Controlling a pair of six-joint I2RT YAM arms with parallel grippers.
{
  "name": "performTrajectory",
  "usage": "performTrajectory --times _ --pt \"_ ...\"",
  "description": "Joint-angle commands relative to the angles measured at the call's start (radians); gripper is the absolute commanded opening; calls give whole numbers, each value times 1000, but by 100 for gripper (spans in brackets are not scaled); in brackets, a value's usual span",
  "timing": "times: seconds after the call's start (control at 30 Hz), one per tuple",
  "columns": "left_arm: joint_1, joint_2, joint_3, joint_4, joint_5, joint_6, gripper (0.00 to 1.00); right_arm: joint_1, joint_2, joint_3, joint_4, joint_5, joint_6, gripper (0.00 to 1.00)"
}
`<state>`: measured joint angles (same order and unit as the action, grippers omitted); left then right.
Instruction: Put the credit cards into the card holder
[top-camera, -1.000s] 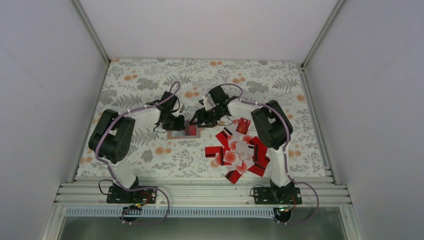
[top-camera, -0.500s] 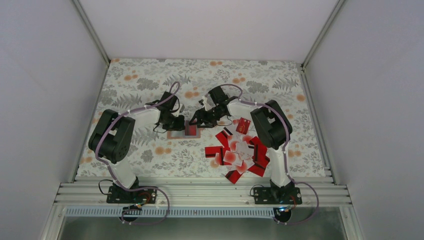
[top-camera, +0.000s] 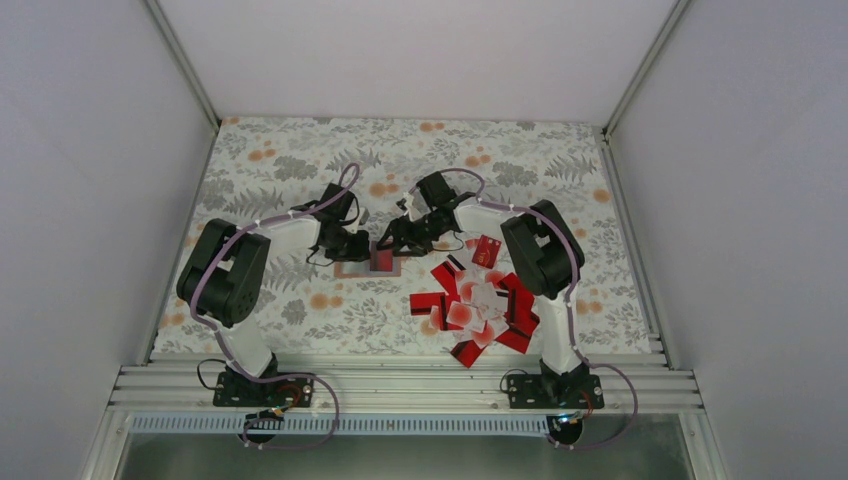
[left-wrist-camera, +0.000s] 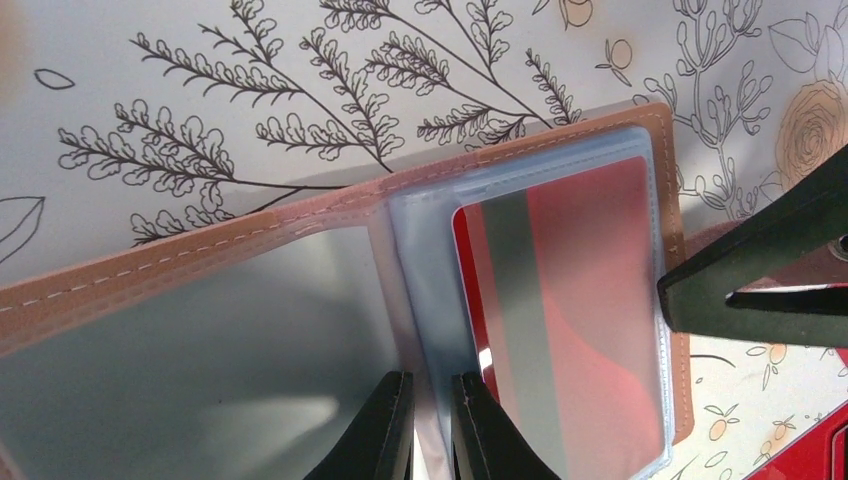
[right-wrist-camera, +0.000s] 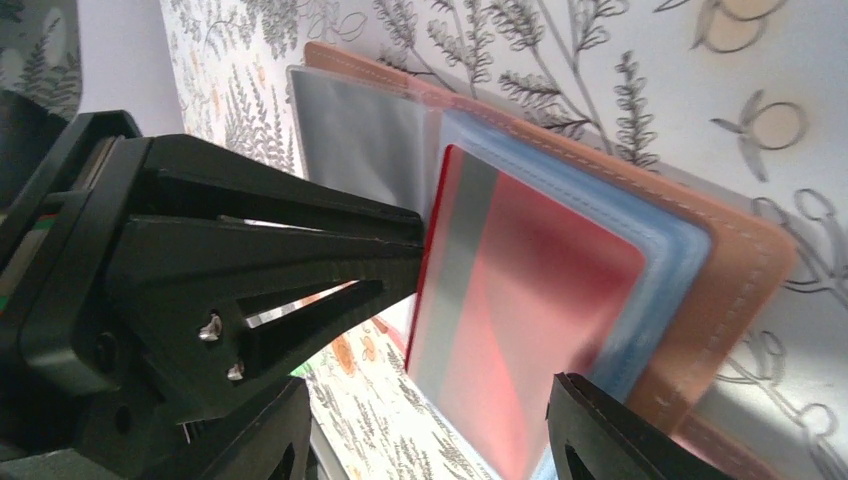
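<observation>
The tan card holder (top-camera: 348, 270) lies open on the flowered table, its clear plastic sleeves showing. A red card with a grey stripe (top-camera: 382, 261) sits inside the right sleeve (left-wrist-camera: 590, 300). My left gripper (top-camera: 364, 247) is shut on a plastic sleeve near the holder's spine (left-wrist-camera: 432, 425). My right gripper (top-camera: 390, 243) is open, its fingers astride the sleeved red card (right-wrist-camera: 540, 280) at the holder's outer edge (right-wrist-camera: 425, 400). One of its fingers (left-wrist-camera: 760, 260) shows in the left wrist view. The loose credit cards (top-camera: 480, 305), red and white, lie in a heap to the right.
One red card (top-camera: 487, 250) lies apart, just above the heap and next to the right arm's elbow (top-camera: 535, 255). The left gripper's black body (right-wrist-camera: 200, 260) fills the left of the right wrist view. White walls enclose the table on three sides.
</observation>
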<state>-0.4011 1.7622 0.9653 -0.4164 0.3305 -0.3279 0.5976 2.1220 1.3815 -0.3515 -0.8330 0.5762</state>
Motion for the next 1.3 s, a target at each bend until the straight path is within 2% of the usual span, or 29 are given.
performTrajectory --times 0.0,0.23,0.4,0.7,0.93,1.27 --pt "-18 43 -28 14 39 -2 12 27 -5 16 26 -58 17 61" --pt "-19 17 -17 -7 27 -16 13 28 -11 34 39 -78 33 61" --pt "-19 -20 -1 -51 0 -18 13 21 -35 70 -130 61 -37 61" --pt "-15 -89 34 -122 -46 -4 14 18 -59 13 -156 94 -21 61" --pt "-13 -59 8 -86 -36 15 14 18 -45 27 -187 131 -27 61" --pt "-15 -26 -35 -31 -9 32 14 18 -12 22 -173 101 -18 61"
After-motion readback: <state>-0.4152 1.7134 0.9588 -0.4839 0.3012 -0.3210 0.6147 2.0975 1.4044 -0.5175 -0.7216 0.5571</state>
